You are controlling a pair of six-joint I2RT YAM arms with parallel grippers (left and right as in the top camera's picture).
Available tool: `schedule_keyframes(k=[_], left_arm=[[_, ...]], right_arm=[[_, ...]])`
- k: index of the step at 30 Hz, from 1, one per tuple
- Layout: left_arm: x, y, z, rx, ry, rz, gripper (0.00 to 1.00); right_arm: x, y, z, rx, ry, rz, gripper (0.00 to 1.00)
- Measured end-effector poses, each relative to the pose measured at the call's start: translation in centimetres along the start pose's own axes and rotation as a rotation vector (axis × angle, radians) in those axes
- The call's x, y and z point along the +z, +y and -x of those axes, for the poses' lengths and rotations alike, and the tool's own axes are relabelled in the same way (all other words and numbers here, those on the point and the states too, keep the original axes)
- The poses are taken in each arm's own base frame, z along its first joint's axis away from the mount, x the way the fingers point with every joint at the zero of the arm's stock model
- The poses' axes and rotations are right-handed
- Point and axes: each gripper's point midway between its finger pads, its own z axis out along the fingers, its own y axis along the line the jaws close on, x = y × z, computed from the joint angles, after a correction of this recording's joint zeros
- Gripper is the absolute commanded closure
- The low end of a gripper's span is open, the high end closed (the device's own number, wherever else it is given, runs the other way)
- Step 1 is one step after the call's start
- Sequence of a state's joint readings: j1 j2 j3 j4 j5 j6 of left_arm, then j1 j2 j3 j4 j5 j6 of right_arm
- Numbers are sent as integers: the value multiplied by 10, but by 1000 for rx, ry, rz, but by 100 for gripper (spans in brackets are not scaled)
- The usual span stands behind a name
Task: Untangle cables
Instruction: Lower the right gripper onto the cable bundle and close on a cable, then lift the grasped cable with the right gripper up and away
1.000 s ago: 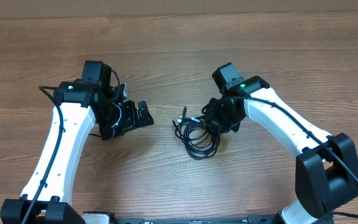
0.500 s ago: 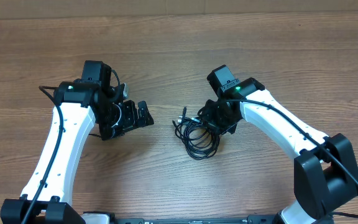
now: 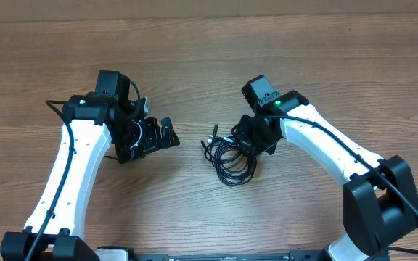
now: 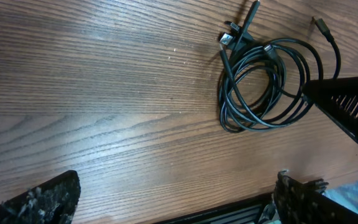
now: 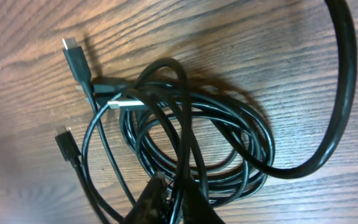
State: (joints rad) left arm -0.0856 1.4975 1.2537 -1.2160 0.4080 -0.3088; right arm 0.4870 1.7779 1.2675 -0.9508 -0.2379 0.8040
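**Black cord tangle, pinched at one edge, on wood-grain table**

Item 1. Right gripper (image 5: 159, 190): jaws closed together with no visible gap, tips lowered onto the near rim of the coil. A few strands run in at the tips and appear to be pinched there. Seen from overhead, this claw sits at the right-hand side of the bundle, touching it.

Item 2. The cables (image 3: 232, 161): thin, glossy black cords wound into a rough ring of several overlapping turns, lying flat on the table a little right of centre, between the two arms. One loop rises across the top of the ring and crosses the other turns.

Item 3. Plug ends: three loose ends splay out from the side of the ring away from the right gripper. These are a black plug with a small metal tip (image 5: 71, 50), a wider silver-shelled plug (image 5: 120, 103) lying across the strands, and a short black plug (image 5: 64, 142) resting on bare wood just beside the ring.

Item 4. Raised loop (image 5: 344, 74): one of the bundle's own black cords, looking thicker close to the camera, curving down the right edge of the right wrist view and passing over the coil's rim.

Item 5. Left gripper (image 3: 169, 135): jaws spread wide, nothing between them, pointing toward the bundle but well apart from it.

Item 6. Table (image 3: 209, 58): brown wood grain.
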Motion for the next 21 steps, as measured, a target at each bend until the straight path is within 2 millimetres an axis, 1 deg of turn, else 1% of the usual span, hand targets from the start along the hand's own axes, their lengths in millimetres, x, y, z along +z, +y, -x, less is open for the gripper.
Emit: schedule_keyframes(k=[9,12,14,17,19,21], left_arm=[[0,0,0,0,0,0,0],[0,0,0,0,1,-2,0],[0,0,-1,-2,5,-2,0],[0,-3,-3,-3,13,-18,0],[0,-7,-4,-3,20,-40,0],[-1,-12,-6,0,30,-73,0]], right_arm=[[-2,-2,-1,-16,6,-11,96],[-14,1,-2,-48,13,-24,96],[-31,14,2,-90,-4,-4,96],[-71,42,12,-167,-65,61,96],[-103,63,15,-225,-115,126,96],[-143,85,12,-288,-171,219,96]])
